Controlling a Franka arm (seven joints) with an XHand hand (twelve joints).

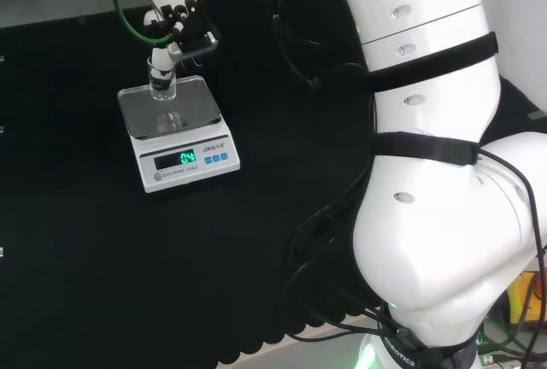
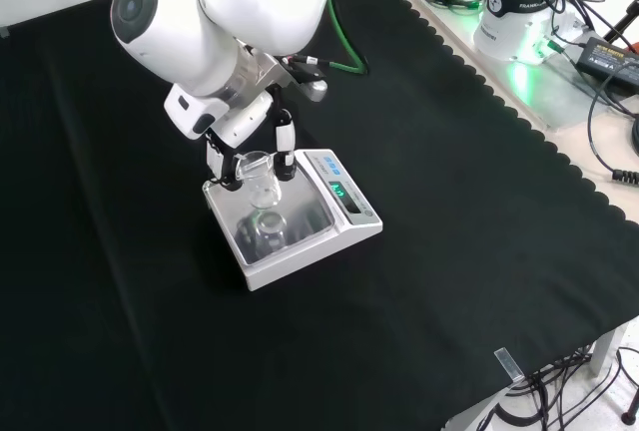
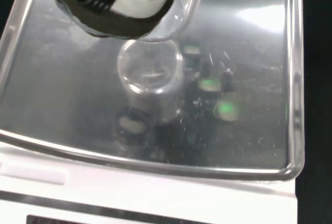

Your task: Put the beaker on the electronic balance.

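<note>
My hand (image 2: pixel 240 142) grips the beaker (image 2: pixel 261 181) just over the balance (image 2: pixel 300 241) pan; next I lower it and release.

Beaker (image 2: pixel 261 184): clear glass or plastic, smooth, glossy, near-invisible walls
Electronic balance (image 1: pixel 186 161): white plastic body, smooth, slight sheen; weighing pan (image 3: pixel 249 68) brushed-looking polished metal, mirror-like, reflecting beaker and green light
Bench cloth (image 2: pixel 479 212): black fabric, matt, soft-looking, scalloped edge
Hand (image 2: pixel 245 127): hard white and black plastic-looking shells, smooth, semi-gloss
Arm links (image 1: pixel 427 172): white glossy casing, smooth, with black matt fabric-like straps (image 1: pixel 432 66) round them
Green cable (image 2: pixel 344 47): smooth rubbery sheath
</note>
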